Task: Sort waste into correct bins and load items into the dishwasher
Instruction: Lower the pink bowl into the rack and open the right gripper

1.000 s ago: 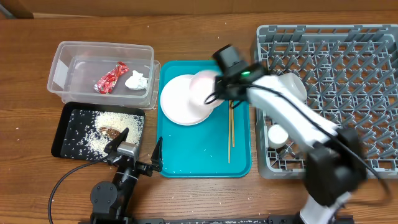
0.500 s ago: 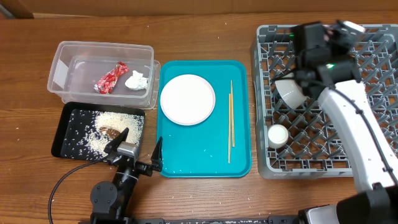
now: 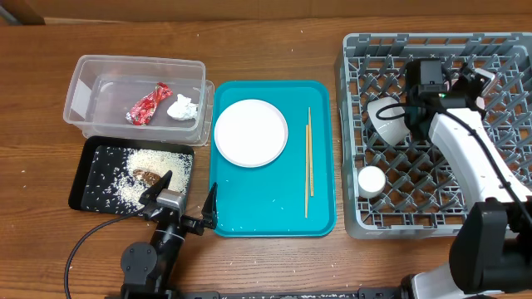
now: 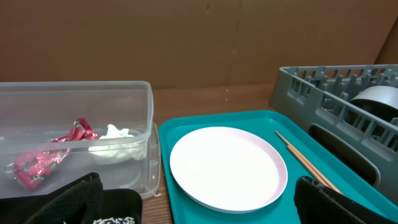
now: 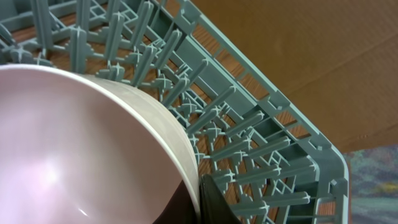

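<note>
My right gripper is shut on the rim of the pink bowl and holds it tilted over the grey dish rack; overhead it sits over the rack's right part. A white bowl and a small white cup sit in the rack's left part. The pale pink plate and two chopsticks lie on the teal tray. The red wrapper and tissue ball lie in the clear tub. Rice and a brown lump lie in the black tray. My left gripper is open and empty.
In the left wrist view the plate, the tub and the rack's near wall lie ahead of the open fingers. Rice grains are scattered on the teal tray. Bare wooden table runs along the far side.
My right arm lifted the pink bowl off the plate on the teal tray and swung it right, over the dish rack. The left arm has not moved.
</note>
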`<act>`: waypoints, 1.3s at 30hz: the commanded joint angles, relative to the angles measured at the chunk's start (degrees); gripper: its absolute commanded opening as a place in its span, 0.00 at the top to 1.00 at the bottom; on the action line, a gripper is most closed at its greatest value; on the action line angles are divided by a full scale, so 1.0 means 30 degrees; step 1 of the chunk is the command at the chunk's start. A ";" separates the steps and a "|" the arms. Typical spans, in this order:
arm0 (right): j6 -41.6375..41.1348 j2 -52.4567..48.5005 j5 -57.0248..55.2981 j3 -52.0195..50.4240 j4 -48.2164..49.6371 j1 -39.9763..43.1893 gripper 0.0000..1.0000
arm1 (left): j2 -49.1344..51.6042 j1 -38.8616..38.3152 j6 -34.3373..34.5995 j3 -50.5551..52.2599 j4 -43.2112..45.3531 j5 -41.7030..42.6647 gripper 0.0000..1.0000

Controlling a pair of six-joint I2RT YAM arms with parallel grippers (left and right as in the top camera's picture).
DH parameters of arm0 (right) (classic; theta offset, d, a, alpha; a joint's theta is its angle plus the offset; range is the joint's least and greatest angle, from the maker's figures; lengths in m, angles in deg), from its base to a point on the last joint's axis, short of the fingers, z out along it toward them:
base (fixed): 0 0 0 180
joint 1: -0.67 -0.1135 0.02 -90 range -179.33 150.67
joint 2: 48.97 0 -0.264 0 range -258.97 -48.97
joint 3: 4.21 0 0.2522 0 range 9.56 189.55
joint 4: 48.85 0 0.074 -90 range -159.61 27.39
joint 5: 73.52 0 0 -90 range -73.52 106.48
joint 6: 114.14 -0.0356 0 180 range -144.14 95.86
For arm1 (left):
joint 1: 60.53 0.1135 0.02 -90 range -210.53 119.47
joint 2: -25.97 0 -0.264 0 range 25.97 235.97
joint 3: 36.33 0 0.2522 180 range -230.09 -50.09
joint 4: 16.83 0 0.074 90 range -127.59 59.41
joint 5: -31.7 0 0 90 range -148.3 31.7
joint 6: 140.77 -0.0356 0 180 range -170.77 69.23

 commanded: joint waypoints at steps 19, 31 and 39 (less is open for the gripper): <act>-0.0146 -0.0889 -0.3570 -0.0160 -0.1654 -0.1734 0.96 | -0.0219 0.0109 -0.0364 0.0117 0.0058 0.0284 0.00; 0.0015 -0.0991 -0.4342 -0.0160 -0.1268 -0.1712 0.96 | -0.0219 0.0109 -0.0364 0.0117 0.0058 0.0284 0.00; 0.1027 -0.1872 -0.4350 -0.0160 -0.1428 -0.1923 0.94 | -0.0219 0.0109 -0.0364 0.0117 0.0058 0.0284 0.00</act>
